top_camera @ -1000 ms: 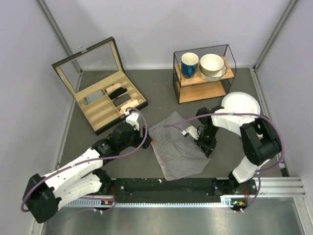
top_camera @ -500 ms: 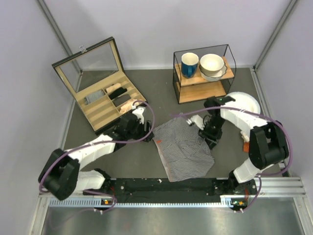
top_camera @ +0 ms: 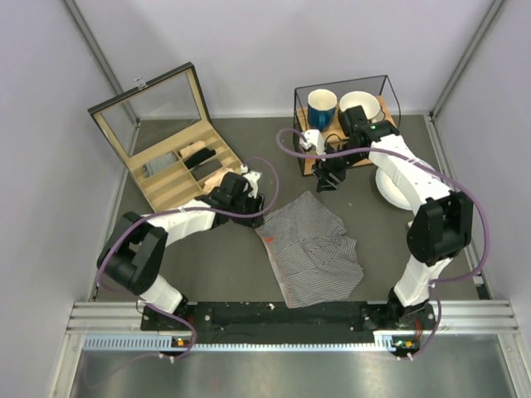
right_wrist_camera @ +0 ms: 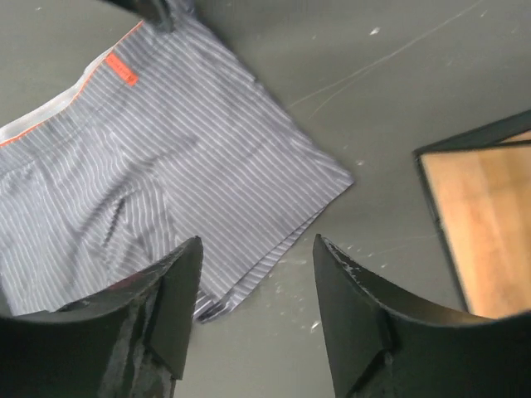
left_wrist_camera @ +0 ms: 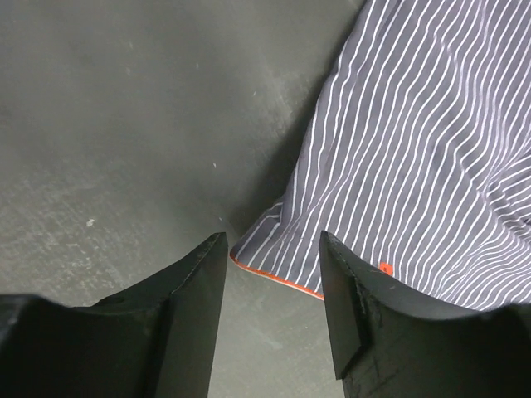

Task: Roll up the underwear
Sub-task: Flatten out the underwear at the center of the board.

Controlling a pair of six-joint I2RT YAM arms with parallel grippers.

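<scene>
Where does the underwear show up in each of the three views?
Top external: underwear at centre, slightly low.
Left wrist: underwear fills the right side, with one corner at lower centre.
Right wrist: underwear covers the left and centre.
Shared landmark: the orange tag at its waistband edge, visible in all three.

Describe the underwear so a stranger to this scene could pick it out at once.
On the dark grey table, look near the middle, right of the divided wooden box. The underwear lies spread out there: grey cloth with fine white stripes and orange trim, not rolled up like the rolls in the box.
</scene>
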